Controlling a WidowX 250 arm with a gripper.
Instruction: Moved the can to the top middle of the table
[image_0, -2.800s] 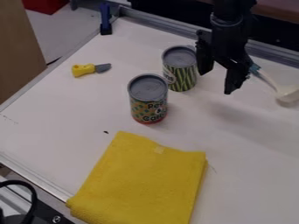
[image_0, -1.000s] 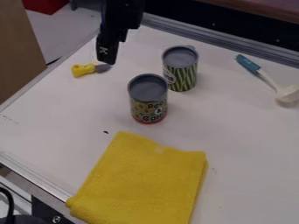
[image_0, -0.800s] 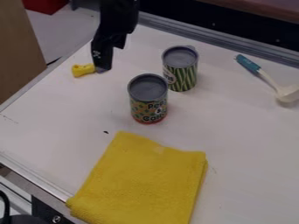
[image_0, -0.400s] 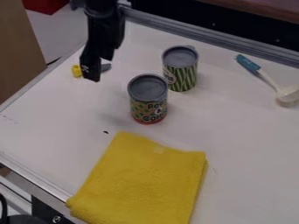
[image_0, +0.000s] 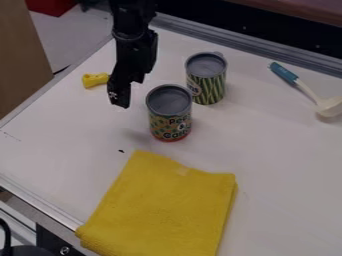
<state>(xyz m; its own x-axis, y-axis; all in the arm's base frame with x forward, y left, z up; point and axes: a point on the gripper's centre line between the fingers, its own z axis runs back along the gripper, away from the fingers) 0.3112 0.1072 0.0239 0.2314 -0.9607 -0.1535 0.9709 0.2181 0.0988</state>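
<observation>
The black gripper (image_0: 131, 93) hangs over the table, left of the two cans and just right of the yellow handle. It is open, one finger nearer the camera than the other, and holds nothing. An orange-and-green patterned can (image_0: 169, 113) with a grey lid and red base stands upright a short way right of the gripper, apart from it. Behind it and to the right, a green-striped can (image_0: 206, 79) also stands upright, partly overlapped by the nearer can. Both cans are around the middle of the upper table (image_0: 280, 155).
A folded yellow cloth (image_0: 163, 207) lies in front of the cans. At the left is a toy knife's yellow handle (image_0: 95, 80), its blade behind the gripper. A white utensil with a teal handle (image_0: 284, 73) lies at the right. A metal rail (image_0: 260, 47) runs along the back edge.
The gripper has moved from right of the striped can over to the left side, above the toy knife, and most recently lower and rightward toward the patterned can. Both cans have stayed put.
</observation>
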